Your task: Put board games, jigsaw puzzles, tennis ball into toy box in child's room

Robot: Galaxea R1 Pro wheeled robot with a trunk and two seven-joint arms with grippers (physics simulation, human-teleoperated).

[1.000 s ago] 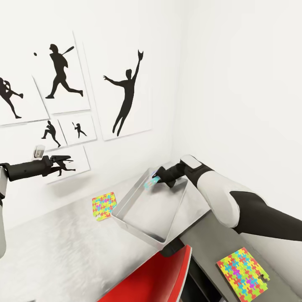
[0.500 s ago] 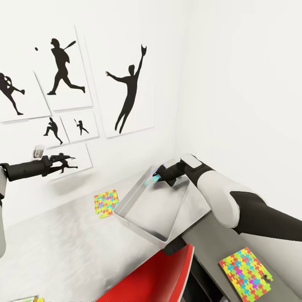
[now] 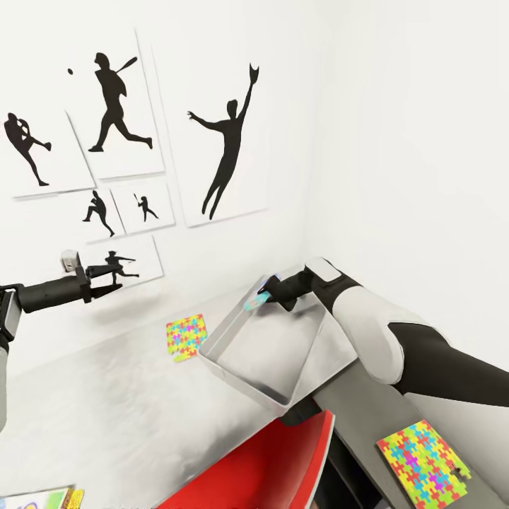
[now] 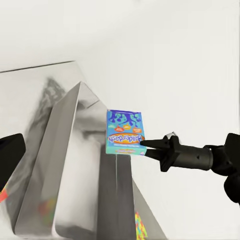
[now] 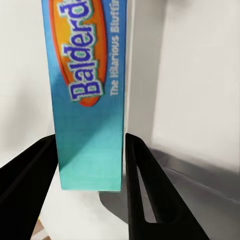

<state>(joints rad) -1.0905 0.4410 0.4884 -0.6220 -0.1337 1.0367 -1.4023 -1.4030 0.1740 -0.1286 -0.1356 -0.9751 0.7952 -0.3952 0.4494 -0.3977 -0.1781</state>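
Head view: right gripper (image 3: 263, 297) clamps a blue game (image 3: 253, 302) above the toy box (image 3: 237, 353); left gripper (image 3: 113, 271) state unclear.

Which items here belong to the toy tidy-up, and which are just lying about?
Task things:
- board game, clamped in right gripper
- toy box
- two jigsaw puzzles
- table
- second game box

Bystanders:
- red chair
- wall posters

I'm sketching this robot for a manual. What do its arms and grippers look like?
The right arm has a smooth white shell with black sections at elbow and wrist. The left arm is a slim dark grey-black tube carrying a small pale grey block. Both the right gripper and left gripper have thin, tapered black jaws.
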